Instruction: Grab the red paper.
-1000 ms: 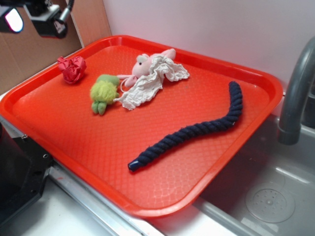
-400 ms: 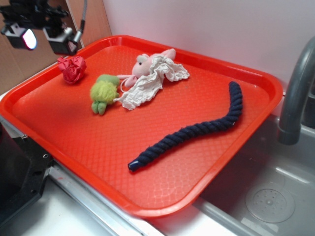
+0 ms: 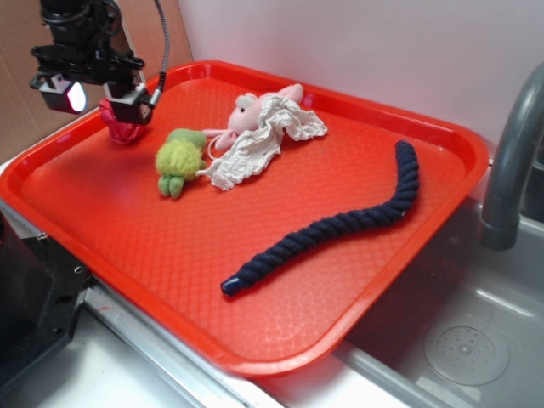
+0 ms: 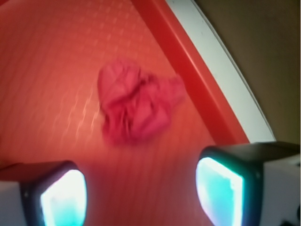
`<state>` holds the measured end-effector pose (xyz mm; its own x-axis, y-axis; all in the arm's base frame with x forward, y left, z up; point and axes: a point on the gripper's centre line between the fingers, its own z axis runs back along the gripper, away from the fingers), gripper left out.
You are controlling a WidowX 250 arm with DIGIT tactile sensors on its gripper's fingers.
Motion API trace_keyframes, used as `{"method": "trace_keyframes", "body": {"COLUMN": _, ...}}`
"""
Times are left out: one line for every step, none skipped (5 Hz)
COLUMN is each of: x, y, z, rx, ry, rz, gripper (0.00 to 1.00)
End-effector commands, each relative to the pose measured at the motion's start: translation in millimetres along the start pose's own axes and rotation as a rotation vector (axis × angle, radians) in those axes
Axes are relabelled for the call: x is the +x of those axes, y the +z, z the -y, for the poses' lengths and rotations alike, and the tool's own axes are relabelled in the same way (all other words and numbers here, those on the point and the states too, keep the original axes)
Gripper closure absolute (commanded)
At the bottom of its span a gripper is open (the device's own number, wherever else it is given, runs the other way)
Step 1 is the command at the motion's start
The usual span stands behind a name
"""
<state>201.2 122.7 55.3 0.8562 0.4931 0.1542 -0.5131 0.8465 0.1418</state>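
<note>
The red paper (image 4: 136,108), a small crumpled crimson ball, lies on the orange-red tray (image 3: 255,340) near its far left corner. In the exterior view it is mostly hidden behind my gripper (image 3: 95,98); only a bit of it (image 3: 119,132) shows below the fingers. In the wrist view the paper sits ahead of my gripper (image 4: 141,195), apart from both pads. The jaws are wide open and empty, hovering above the tray.
A green fuzzy toy (image 3: 178,160), crumpled white paper (image 3: 255,144) and a pink plush toy (image 3: 255,106) lie right of the red paper. A dark blue rope (image 3: 340,225) crosses the tray's right half. The tray rim (image 4: 188,70) runs just beyond the paper. A grey faucet (image 3: 514,161) stands right.
My gripper has moved right and down from the upper left corner to just over the red paper, now covering most of it. The objects on the tray have not moved.
</note>
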Motion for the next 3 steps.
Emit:
{"method": "trace_keyframes", "body": {"x": 30.3, "y": -15.9, "z": -9.6, "rx": 0.057, "ry": 0.003, "rz": 0.062, "gripper": 0.0}}
{"method": "trace_keyframes", "body": {"x": 38.8, "y": -20.9, "z": -10.8, "rx": 0.064, "ry": 0.006, "rz": 0.063, "gripper": 0.0}}
{"method": "trace_keyframes", "body": {"x": 44.7, "y": -24.0, "z": -10.0, "rx": 0.063, "ry": -0.001, "rz": 0.064, "gripper": 0.0}}
